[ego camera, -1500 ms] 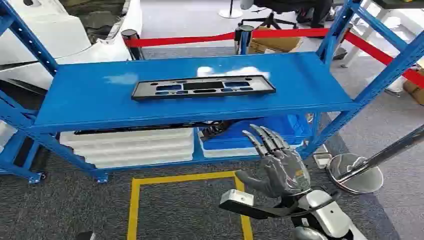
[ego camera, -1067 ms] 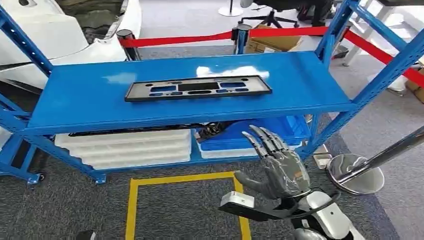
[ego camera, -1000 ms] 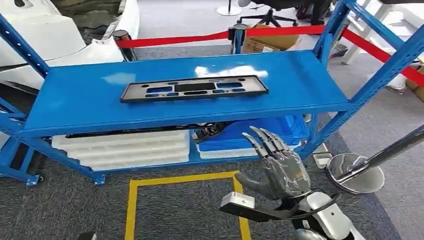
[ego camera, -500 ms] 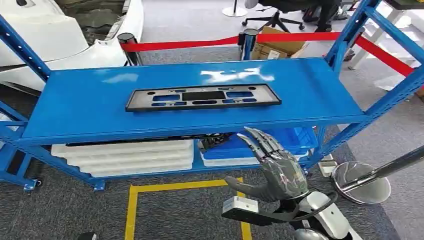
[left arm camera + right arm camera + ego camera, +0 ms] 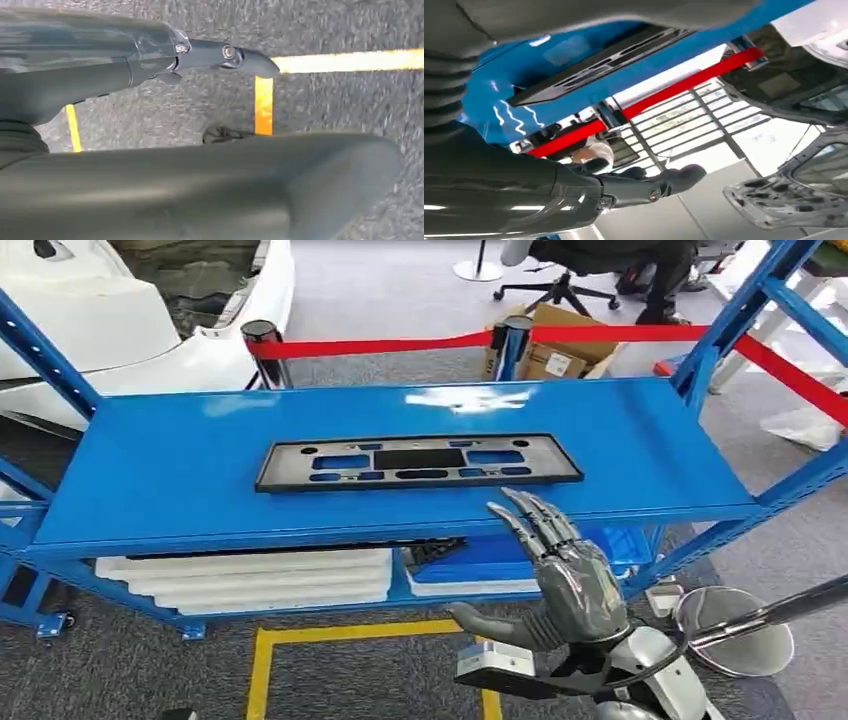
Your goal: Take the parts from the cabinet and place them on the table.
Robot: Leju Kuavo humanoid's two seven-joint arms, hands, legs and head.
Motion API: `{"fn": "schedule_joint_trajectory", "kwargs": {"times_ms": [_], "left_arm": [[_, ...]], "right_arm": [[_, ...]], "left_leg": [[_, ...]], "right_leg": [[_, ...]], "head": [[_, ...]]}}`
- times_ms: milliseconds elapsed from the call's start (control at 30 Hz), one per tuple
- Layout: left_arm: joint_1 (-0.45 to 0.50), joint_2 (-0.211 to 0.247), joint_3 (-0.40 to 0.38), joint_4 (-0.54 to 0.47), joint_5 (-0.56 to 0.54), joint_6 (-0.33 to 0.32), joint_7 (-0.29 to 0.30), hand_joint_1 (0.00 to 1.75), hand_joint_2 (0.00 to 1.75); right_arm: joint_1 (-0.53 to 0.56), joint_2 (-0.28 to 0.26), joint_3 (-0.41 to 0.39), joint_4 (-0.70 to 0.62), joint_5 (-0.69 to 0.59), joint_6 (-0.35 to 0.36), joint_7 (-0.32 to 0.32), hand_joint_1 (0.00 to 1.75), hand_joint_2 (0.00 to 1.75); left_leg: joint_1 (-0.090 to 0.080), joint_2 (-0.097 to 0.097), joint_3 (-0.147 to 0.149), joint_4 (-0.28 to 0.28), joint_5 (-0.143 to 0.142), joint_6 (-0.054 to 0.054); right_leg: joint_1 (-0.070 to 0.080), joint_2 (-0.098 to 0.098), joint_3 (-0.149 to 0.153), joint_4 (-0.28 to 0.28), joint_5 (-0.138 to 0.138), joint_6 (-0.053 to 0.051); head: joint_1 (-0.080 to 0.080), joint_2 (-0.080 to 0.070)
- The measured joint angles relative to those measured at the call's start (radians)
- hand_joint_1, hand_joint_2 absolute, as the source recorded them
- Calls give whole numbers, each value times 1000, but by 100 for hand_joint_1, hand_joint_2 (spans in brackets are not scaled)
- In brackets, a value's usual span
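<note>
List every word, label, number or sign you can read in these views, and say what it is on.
No text can be read.
Cardboard box: a white label, too small and blurred to read.
Black part on the blue shelf: no marking to be seen.
Right hand: no legible marking.
Left hand: none visible.

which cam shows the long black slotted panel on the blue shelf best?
Head view: the long black slotted plastic panel lies whole and flat on the blue metal shelf. Right wrist view catches it obliquely, partly hidden by the hand. Left wrist view looks at carpet.
</note>
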Motion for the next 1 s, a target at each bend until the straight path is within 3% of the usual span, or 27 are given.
{"fn": "schedule_joint_trajectory", "kwargs": {"times_ms": [67,100,167,200,233,300,333,367,400,433,467,500,567,600,633,667,700,733,767,800,867,900,933,967,1000], "left_arm": [[-3,0,0,0,0,0,0,0,0],[-6,0,0,0,0,0,0,0,0],[-7,2,0,0,-3,2,0,0,0],[-6,3,0,0,-3,2,0,0,0],[-2,4,0,0,-4,2,0,0,0],[0,7,1,0,-6,2,0,0,0],[0,7,2,0,-8,2,0,0,0],[4,7,2,0,-9,2,0,0,0],[4,6,3,3,-9,2,0,0,0],[0,6,4,3,-11,4,0,0,0],[2,6,5,3,-13,6,-1,0,0],[2,7,6,3,-15,8,-1,0,0],[0,8,9,3,-16,10,-2,0,0],[0,8,13,3,-14,17,-5,0,0],[-1,8,19,3,-13,22,-4,0,0],[-2,8,22,3,-11,26,-4,0,0],[-1,8,24,3,-11,28,-2,0,0],[-1,8,26,3,-12,29,-1,0,0],[1,8,30,3,-14,29,0,0,0],[2,8,32,3,-16,29,0,0,0],[1,8,40,3,-16,29,0,0,0],[1,4,43,4,-16,29,-1,0,0],[0,4,46,4,-16,30,-1,0,0],[-1,4,48,4,-16,30,0,0,0],[4,4,48,4,-16,29,-2,0,0]], "right_arm": [[0,5,0,-5,-2,-2,-3,0,0],[-2,8,0,-5,-2,-2,-3,0,0],[0,10,0,-5,-5,-2,-5,0,0],[3,10,0,-5,-5,-2,-8,0,0],[4,10,0,-5,-5,-1,-13,0,0],[7,10,0,-4,-3,2,-15,0,0],[8,12,0,-3,-1,2,-13,0,0],[8,16,-1,-2,4,2,-10,0,0],[10,19,-2,1,7,3,-3,0,0],[9,23,-5,0,11,2,5,0,175],[11,27,-7,0,16,2,12,0,175],[11,32,-10,-2,19,1,16,0,0],[11,36,-18,-7,21,0,21,0,0],[11,40,-21,-10,4,1,21,0,0],[13,43,-26,-10,-13,5,21,0,0],[17,47,-28,-10,-17,11,24,0,175],[21,49,-29,-12,-6,12,32,0,175],[25,50,-30,-13,11,11,43,0,175],[29,52,-33,-13,37,8,59,0,175],[30,53,-37,-13,62,6,71,0,175],[31,53,-53,-13,101,2,103,0,175],[35,53,-61,-14,121,1,120,0,175],[42,52,-71,-15,141,1,136,0,175],[49,52,-81,-17,162,2,153,0,175],[59,51,-90,-17,182,3,169,0,175]], "left_leg": [[-4,6,-1,39,1,-5],[-2,8,-35,98,-7,-10],[5,10,-136,234,-68,-25],[9,11,-171,271,-94,-32],[13,11,-192,275,-94,-37],[21,14,-187,187,-26,-49],[25,17,-173,115,37,-55],[33,23,-163,41,122,-60],[27,25,-165,36,97,-51],[23,24,-162,42,99,-28],[21,22,-162,43,98,-18],[18,22,-159,42,94,-11],[23,20,-137,32,92,0],[23,20,-127,26,88,7],[21,19,-121,23,84,10],[19,18,-117,21,79,13],[16,17,-113,21,73,15],[12,15,-106,21,67,17],[8,14,-96,21,59,19],[3,13,-84,20,52,20],[-2,10,-66,17,38,22],[-1,9,-60,13,36,19],[6,7,-61,11,35,13],[7,7,-61,8,31,5],[4,7,-58,19,26,4]], "right_leg": [[-15,-2,50,-35,-2,0],[-18,-4,62,-42,-6,-4],[-23,-4,77,-43,-23,0],[-25,-3,87,-43,-33,1],[-28,-2,100,-43,-42,4],[-38,-1,134,-43,-67,16],[-42,-1,152,-43,-81,23],[-43,-2,165,-42,-98,34],[-43,0,178,-32,-108,41],[-41,1,174,-35,-116,51],[-43,1,184,-38,-120,59],[-44,0,185,-38,-116,64],[-47,-2,174,7,-112,71],[-46,-3,139,69,-122,73],[-45,-2,91,145,-150,75],[-45,-2,39,215,-187,75],[-44,-2,-3,264,-217,74],[-43,-2,-30,281,-220,71],[-40,-2,-36,258,-190,65],[-35,-2,-25,198,-131,56],[-15,-1,15,32,0,21],[-11,-3,20,33,-20,6],[-7,-1,20,20,-40,-2],[-3,-1,28,2,-18,-8],[-7,2,37,-10,-4,10]], "head": [[-3,0],[-10,0],[-10,0],[-9,0],[-10,0],[-10,0],[-10,0],[-10,0],[-10,0],[-10,0],[-10,0],[-12,0],[-9,0],[-8,0],[-8,0],[-8,0],[-8,0],[-8,0],[-8,0],[-8,0],[-8,0],[-18,0],[-18,0],[-14,0],[-14,0]]}}
